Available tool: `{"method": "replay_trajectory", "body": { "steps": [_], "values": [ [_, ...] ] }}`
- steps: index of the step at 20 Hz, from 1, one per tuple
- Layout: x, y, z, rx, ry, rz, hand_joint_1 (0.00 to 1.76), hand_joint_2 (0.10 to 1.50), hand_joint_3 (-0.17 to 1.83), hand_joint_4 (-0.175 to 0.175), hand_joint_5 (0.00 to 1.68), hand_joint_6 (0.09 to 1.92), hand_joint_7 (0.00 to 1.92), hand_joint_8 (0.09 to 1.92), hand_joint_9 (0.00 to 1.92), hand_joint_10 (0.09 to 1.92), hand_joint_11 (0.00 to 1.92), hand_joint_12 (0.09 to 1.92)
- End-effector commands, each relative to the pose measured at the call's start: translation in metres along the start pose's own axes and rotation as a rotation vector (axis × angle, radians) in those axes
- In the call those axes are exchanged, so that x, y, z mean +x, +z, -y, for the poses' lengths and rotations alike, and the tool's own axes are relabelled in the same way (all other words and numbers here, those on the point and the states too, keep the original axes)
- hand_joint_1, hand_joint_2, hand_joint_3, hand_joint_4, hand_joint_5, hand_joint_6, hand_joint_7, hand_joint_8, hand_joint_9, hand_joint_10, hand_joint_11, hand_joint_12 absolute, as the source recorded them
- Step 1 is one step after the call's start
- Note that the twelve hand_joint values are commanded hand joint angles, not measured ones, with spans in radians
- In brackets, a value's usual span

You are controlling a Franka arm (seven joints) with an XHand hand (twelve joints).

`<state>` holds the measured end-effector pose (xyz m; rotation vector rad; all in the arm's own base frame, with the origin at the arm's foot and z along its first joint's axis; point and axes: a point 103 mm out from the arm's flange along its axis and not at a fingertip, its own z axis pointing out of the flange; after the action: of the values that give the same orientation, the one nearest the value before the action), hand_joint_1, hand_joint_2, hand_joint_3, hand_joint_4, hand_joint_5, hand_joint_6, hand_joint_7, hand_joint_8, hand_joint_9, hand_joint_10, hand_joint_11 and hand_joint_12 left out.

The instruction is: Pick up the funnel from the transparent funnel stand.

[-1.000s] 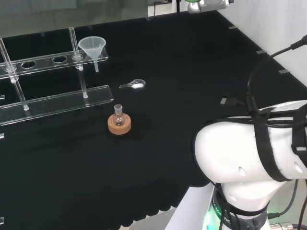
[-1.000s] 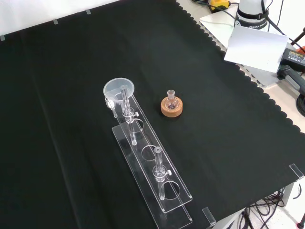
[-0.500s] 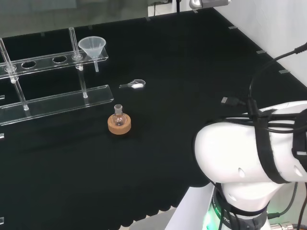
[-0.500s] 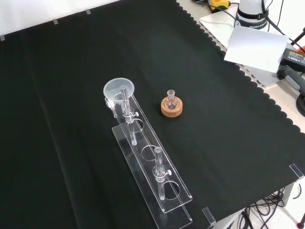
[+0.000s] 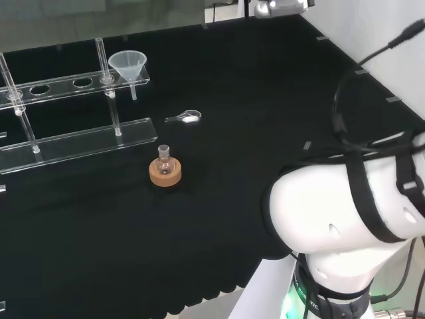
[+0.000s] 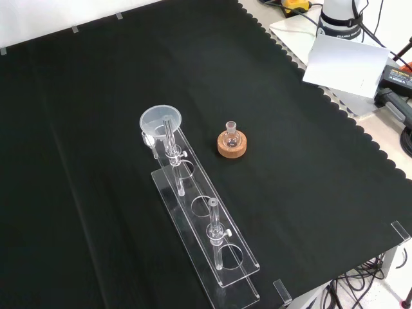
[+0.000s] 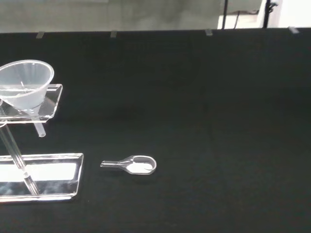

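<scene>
A clear funnel (image 5: 127, 65) sits in the end hole of the transparent funnel stand (image 5: 80, 139), at the far left of the cloth in the head view. In the front view the funnel (image 6: 161, 120) rests at the far end of the stand (image 6: 222, 275), its stem pointing down through the upper shelf. The wrist view looks across the cloth at the funnel (image 7: 25, 90) and the stand's end (image 7: 43, 174) from some way off. Nothing touches the funnel.
A small round flask on a cork ring (image 5: 164, 169) stands near the stand, also in the front view (image 6: 232, 143). A small clear scoop (image 5: 186, 118) lies on the cloth between funnel and flask, plain in the wrist view (image 7: 133, 165). The arm's white link (image 5: 345, 212) is at the head view's right.
In the head view the arm's white link and its black cables have shifted a little upward. The funnel, stand, flask and scoop have not moved.
</scene>
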<state>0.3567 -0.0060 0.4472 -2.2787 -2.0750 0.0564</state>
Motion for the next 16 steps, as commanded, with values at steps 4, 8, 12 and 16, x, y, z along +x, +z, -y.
{"method": "replay_trajectory", "body": {
  "steps": [4, 8, 12, 16],
  "values": [
    [0.056, 0.03, -0.089, 0.036, -0.152, -0.014, 0.0, 1.19, 0.39, 0.026, 0.16, 0.09, 0.02, 0.22, 0.1, 0.64, 0.1, 1.35],
    [0.091, 0.045, -0.11, 0.064, -0.197, 0.009, 0.0, 1.18, 0.38, 0.021, 0.16, 0.09, 0.03, 0.23, 0.1, 0.64, 0.1, 1.35],
    [0.119, 0.063, -0.122, 0.1, -0.211, 0.036, 0.0, 1.18, 0.38, 0.019, 0.16, 0.09, 0.04, 0.24, 0.1, 0.64, 0.09, 1.36],
    [0.132, 0.078, -0.131, 0.137, -0.207, 0.076, 0.12, 1.11, 0.34, 0.013, 0.15, 0.09, 0.03, 0.26, 0.11, 0.65, 0.09, 1.36]
  ]
}}
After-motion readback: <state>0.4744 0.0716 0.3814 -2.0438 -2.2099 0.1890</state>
